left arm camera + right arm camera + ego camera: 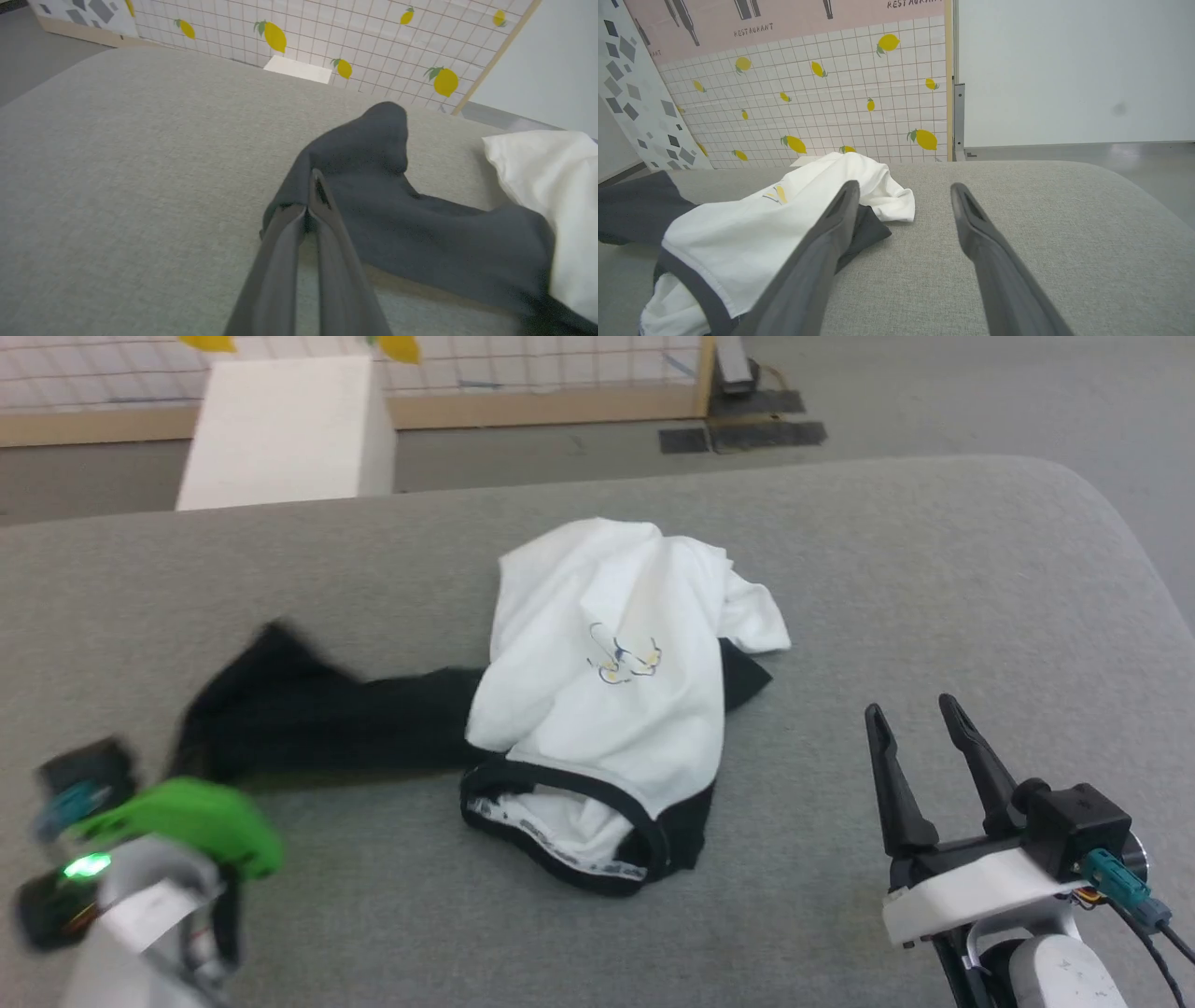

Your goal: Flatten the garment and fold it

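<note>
At the middle of the grey padded surface (934, 569), the shirt (607, 728) lies crumpled: white body bunched, collar (560, 840) toward the robot, one black sleeve (355, 723) trailing to the robot's left. The left gripper (312, 198) is pinched tight on that sleeve's end, apparently to draw it out flat. The right gripper (910, 707) hovers beside the body, fingers spread wide and holding nothing, placed to take the opposite side. Beyond stands a white block (280, 429); whether it is a container cannot be told.

A lemon-patterned tiled panel (822, 107) is standing behind the grey fabric tabletop (934, 569), with a white box (285, 429) sitting on the floor (934, 392).
</note>
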Robot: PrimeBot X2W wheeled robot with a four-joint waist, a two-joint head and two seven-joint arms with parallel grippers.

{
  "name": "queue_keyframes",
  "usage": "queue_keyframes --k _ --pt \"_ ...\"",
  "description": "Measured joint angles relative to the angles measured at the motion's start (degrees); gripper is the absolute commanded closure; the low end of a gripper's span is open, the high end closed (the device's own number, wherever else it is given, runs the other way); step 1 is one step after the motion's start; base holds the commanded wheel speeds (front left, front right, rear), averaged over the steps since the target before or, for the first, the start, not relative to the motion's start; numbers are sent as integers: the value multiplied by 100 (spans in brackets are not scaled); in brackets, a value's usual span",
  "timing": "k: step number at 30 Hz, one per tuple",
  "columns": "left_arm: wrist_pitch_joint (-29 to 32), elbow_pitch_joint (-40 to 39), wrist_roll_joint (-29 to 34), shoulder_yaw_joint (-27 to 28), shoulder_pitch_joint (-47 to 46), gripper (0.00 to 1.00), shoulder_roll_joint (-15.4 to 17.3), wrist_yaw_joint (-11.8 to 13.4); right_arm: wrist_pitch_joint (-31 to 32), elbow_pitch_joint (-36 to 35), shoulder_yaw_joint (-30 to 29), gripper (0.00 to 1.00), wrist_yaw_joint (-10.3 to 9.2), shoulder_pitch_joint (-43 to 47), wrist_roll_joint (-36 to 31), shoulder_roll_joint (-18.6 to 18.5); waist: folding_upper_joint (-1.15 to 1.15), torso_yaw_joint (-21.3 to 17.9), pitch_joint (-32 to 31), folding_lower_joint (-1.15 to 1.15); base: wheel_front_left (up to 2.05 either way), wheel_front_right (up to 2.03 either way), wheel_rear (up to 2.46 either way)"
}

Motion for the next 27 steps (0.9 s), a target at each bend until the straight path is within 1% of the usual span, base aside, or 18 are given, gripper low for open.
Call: queue_keyframes --k 4,7,8,9,10,14,17,20,21,23,27 --pt "118 -573 0 380 723 100 289 339 13 -25 -5 0 0 8 0 0 0 207 -86 0 0 0 0" --pt "220 -867 -46 590 1090 100 346 531 75 -24 -29 0 0 18 1 1 0 342 -123 0 0 0 0" --pt "281 -945 -113 626 1161 43 334 531 115 -21 -33 0 0 21 0 1 0 385 -132 0 0 0 0" --pt "342 -1007 -166 610 1209 7 325 522 154 -16 -37 0 0 24 0 1 0 418 -137 0 0 0 0" --pt "390 -1099 -215 568 1262 0 296 488 201 -13 -49 0 0 33 0 1 0 456 -139 0 0 0 0" --pt "305 -1484 -245 236 1346 0 78 271 330 0 -113 0 0 47 -1 0 0 579 -107 0 0 0 0" --pt "136 -1683 -29 -274 1345 0 -55 68 361 -12 -142 0 0 47 -1 1 0 663 -63 0 0 0 0" --pt "140 -1820 253 -909 1328 0 -279 -86 363 -25 -148 0 0 46 -1 1 0 740 -15 0 0 0 0" --pt "204 -1822 375 -1145 1307 0 -357 -138 364 -27 -145 0 0 46 -1 1 0 760 3 0 0 0 0" --pt "349 -1706 499 -1445 1207 0 -437 -240 365 -31 -131 0 0 42 -1 1 0 779 39 0 0 0 0" --pt "700 -1248 835 -1745 758 0 -436 -232 371 -30 -29 0 0 -12 4 3 0 728 98 0 0 0 0"
